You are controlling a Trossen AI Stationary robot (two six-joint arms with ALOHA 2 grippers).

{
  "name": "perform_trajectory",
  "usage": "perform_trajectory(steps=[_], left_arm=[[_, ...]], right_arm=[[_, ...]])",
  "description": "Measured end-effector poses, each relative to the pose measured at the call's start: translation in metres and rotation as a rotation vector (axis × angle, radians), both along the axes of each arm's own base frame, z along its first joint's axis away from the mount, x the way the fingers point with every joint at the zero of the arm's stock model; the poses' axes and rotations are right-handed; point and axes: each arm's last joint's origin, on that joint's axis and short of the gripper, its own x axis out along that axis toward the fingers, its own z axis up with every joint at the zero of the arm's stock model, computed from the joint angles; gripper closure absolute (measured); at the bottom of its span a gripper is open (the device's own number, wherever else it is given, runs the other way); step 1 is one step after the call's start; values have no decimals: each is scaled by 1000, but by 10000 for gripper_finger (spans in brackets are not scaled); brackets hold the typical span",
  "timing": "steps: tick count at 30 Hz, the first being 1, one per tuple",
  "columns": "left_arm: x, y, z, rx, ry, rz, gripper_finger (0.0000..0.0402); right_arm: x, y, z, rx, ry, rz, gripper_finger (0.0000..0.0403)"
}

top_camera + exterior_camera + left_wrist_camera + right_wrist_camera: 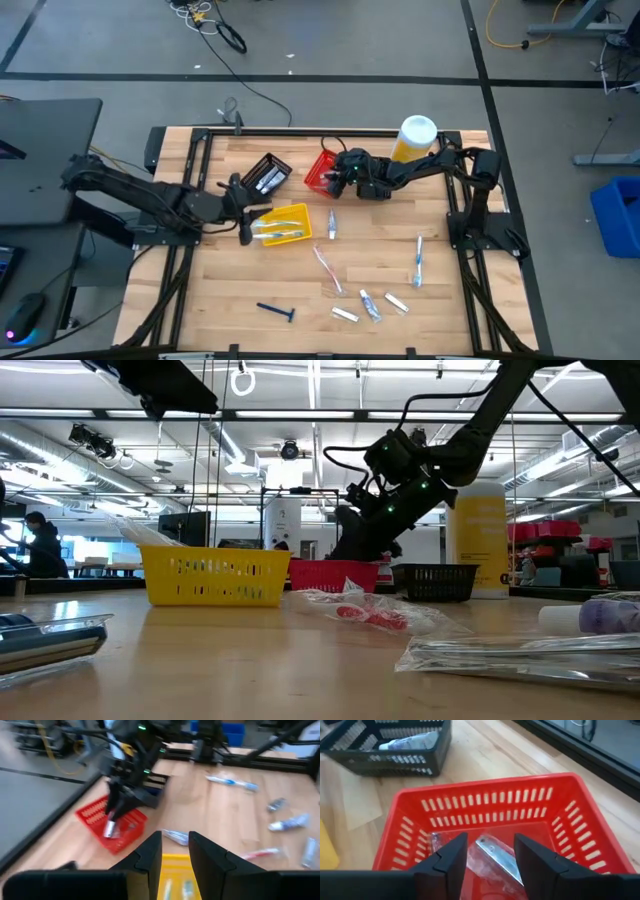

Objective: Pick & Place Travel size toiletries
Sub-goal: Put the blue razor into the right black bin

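Toiletries lie loose on the worktop: one razor (pixel 275 310), several tubes (pixel 371 304) and two wrapped toothbrushes (pixel 418 260) toward its near edge. Three baskets stand mid-worktop. The right wrist view shows a wrapped tube (pixel 495 855) inside the red basket (pixel 485 802), between the right gripper's (pixel 490 852) released jaws. Left gripper (pixel 175 852), jaws parted, hovers over the yellow basket (pixel 283 224) holding toothbrushes.

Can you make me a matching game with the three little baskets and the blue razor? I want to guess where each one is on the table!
Things:
1. red basket
2. yellow basket
3. black basket
4. blue razor

Places:
A. under the left gripper
B. alone near the table's front edge
C. under the right gripper
D. left of the red basket

Pairs: 1-C, 2-A, 3-D, 4-B
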Motion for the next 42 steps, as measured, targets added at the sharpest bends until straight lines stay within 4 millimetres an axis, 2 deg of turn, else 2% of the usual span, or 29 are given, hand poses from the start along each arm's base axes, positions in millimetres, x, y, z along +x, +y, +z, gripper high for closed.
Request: perform_trajectory(steps=[4,9,13,18,23,34,42], left_arm=[[6,-8,-11,-48,40,-45,297],[21,-27,-31,-73,132,-116,297],[30,-49,-49,-68,203,-207,297],[31,-81,-66,-81,261,-348,297],[35,-110,-88,-70,289,-446,297],[41,-154,-126,-132,265,-586,297],[35,-166,-154,-97,347,-586,297]], right_arm=[[1,5,6,8,-16,64,217],[3,24,23,-32,-31,145,197],[1,45,40,-48,-23,211,188],[-2,72,55,-59,-10,260,193],[0,90,57,-86,-4,274,202],[0,105,57,-96,3,297,197],[1,107,58,-98,-4,305,205]])
